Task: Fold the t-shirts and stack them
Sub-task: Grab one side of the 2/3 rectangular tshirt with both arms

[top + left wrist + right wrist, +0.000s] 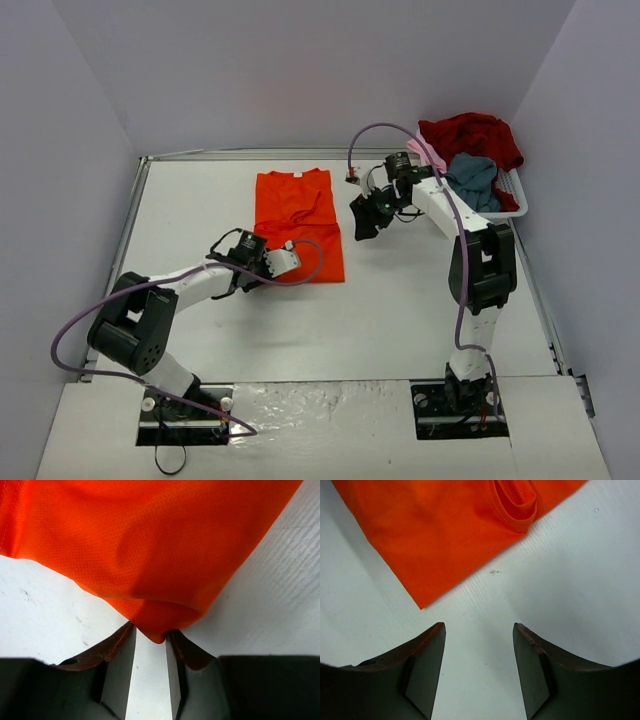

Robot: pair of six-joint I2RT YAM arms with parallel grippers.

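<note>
T-shirt [298,215], orange-red, is lying flat mid-counter [400,310], with left end effector [150,631] clamping its near hem and right end effector [479,627] hovering, fingers apart, over bare counter off its right edge.

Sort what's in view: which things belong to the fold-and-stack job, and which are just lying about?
Job in hand:
- orange-red t-shirt on the table, one corner between the jaws of the left gripper
- dark red t-shirt, grey-blue t-shirt and pale pink t-shirt, heaped in the white basket

Lying about:
- the white basket itself
</note>
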